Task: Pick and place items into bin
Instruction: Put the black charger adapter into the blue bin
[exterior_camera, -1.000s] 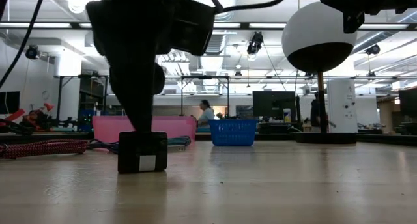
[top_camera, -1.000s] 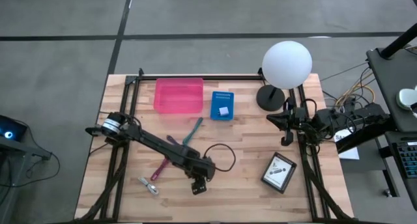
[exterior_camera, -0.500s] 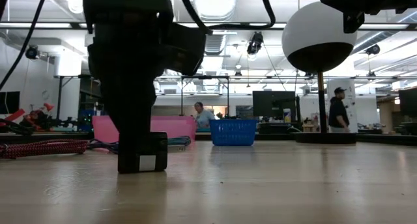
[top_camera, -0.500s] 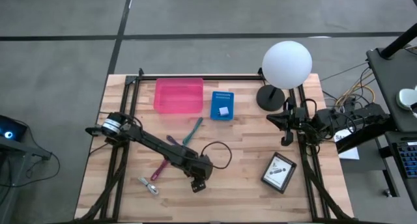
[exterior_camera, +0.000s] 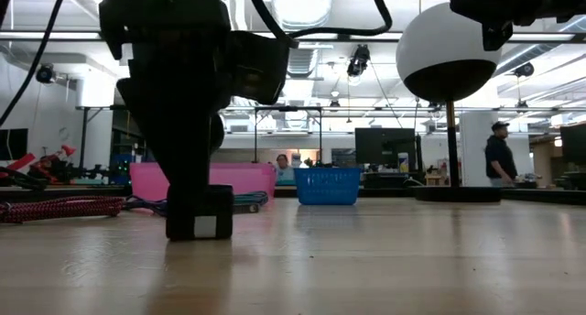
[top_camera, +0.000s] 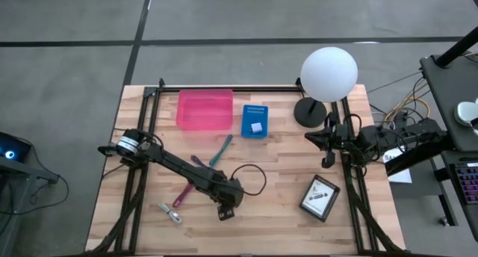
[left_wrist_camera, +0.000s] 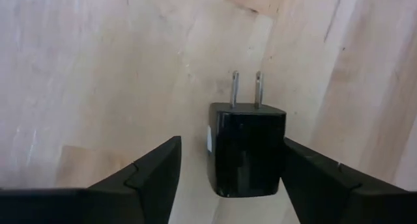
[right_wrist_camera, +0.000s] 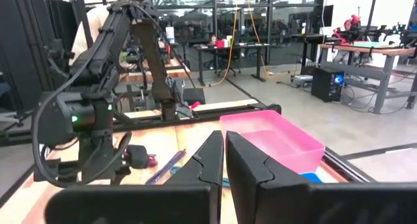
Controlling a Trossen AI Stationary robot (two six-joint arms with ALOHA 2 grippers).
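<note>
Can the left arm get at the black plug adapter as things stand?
Probably yes. The left claw is open, with a finger on each side of the black plug adapter, which lies flat on the table, and nothing sits between them.

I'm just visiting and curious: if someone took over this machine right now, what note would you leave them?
Left pincer: open, down around the black plug adapter on the table, not closed on it.
Right pincer: shut, idle at the table's right edge.
Done: one small pale item in the blue basket. The pink bin looks empty.
Left: adapter, teal cable, purple cable, magenta cable, whitish cable, card box.
</note>
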